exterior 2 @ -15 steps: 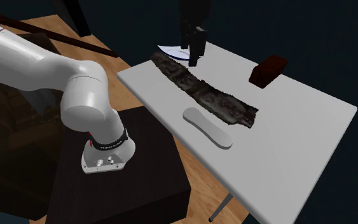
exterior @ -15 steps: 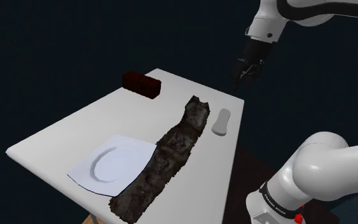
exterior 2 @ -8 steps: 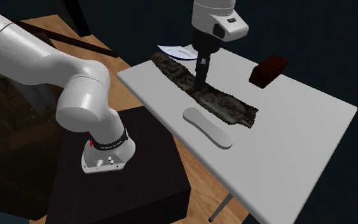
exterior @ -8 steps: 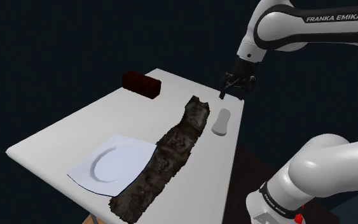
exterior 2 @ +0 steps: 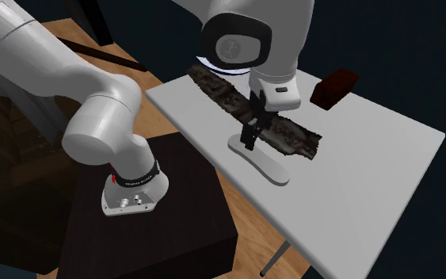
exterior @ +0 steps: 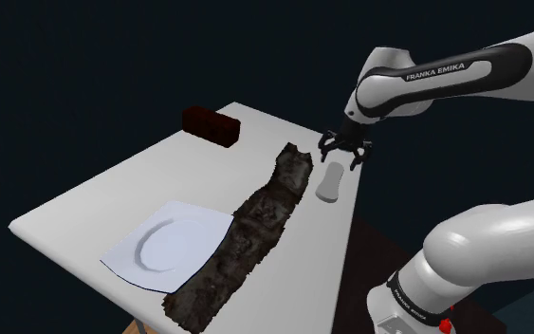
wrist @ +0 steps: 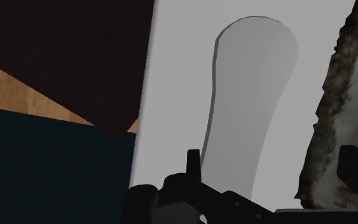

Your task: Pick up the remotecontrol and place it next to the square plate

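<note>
The remote control (exterior: 330, 182) is a pale grey, elongated slab lying flat near the table edge closest to the stand, also seen from the second exterior view (exterior 2: 259, 159). My black gripper (exterior: 342, 156) hovers open just above its far end, fingers pointing down. In the wrist view the remote control (wrist: 250, 108) stretches away between the spread fingers of the gripper (wrist: 276, 167), touching neither. The white square plate (exterior: 170, 245) rests at the table's near left in the shoulder view, far from the remote, with a dark runner between them.
A dark mottled runner (exterior: 255, 228) lies lengthwise along the white table (exterior: 103, 194), right beside the remote. A dark red box (exterior: 211, 124) sits at the far corner. The table edge and the dark stand (exterior 2: 150, 230) lie to the right of the remote in the shoulder view.
The arm has swung down and toward the table, bringing the gripper from high beyond the far edge to just above the remote. The fingers stayed open. Nothing on the table moved.
</note>
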